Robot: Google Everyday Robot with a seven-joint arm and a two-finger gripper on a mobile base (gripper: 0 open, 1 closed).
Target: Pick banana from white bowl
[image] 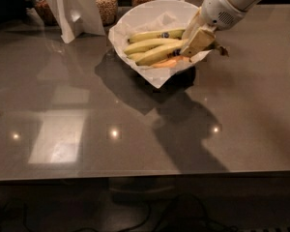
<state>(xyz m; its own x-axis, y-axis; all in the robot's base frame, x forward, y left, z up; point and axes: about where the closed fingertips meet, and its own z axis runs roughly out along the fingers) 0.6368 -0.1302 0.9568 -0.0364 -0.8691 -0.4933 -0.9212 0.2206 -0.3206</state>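
- Table (135,144) on the near side of my gripper (198,38): a glossy grey top with no fruit lying on it, so the banana is not out of the bowl yet.
- Paper (157,76): the crinkled white liner spills over the bowl's near rim, below my gripper and a little to one side. I judge it could drag along if I lift carelessly.
- Banana (157,54): the thickest one and the nearest of four. It lies on the paper in the bowl (157,1), running out sideways from my gripper. Its stem end passes under my gripper, and a dark tip shows on the opposite side.
- Gripper: it is down at the bowl's edge, right on that stem end, touching the fruit or all but touching it. I cannot tell whether it has clamped on the banana or only sits over it.
- Progress, as I judge it: the reach is done and I am placed on the right fruit. The grasp is unconfirmed. The lift and the carry clear of the bowl are left to do. The banana's body lies level with its neighbours, so I take it as not raised.
- Other bananas (152,45): three slimmer ones just beyond mine, lying alongside and close against it. They should not come up with it.
- Jars (105,1): well beyond my gripper, behind the bowl, with a folded white card (72,13) beside them. Neither has any part in this job.
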